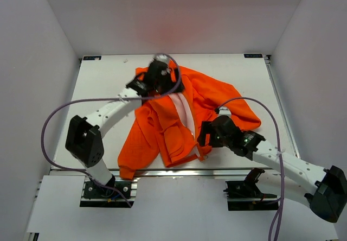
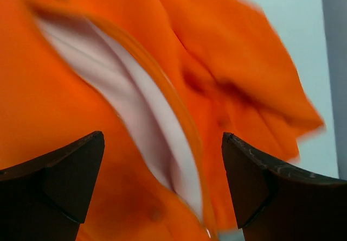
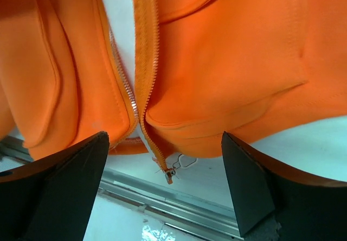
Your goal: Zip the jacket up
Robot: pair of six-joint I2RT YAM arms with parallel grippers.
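Note:
The orange jacket (image 1: 217, 97) lies front up on the white table, unzipped, with its pale pink lining (image 1: 184, 108) showing down the middle. My left gripper (image 1: 157, 77) hovers open over the collar end. In the left wrist view the jacket (image 2: 65, 111) and lining (image 2: 135, 111) fill the frame between the dark fingers (image 2: 70, 170). My right gripper (image 1: 205, 136) is open just above the hem. In the right wrist view the two rows of zipper teeth (image 3: 130, 97) come close but stay apart near the hem. The zipper's bottom end (image 3: 169, 174) hangs over the table between the spread jaws, touching neither finger.
The table's (image 1: 103, 78) near edge with its metal rail (image 3: 179, 200) runs just below the hem. White walls enclose the table on three sides. Purple cables (image 1: 51, 119) loop off both arms. One sleeve (image 1: 135, 148) reaches the front edge.

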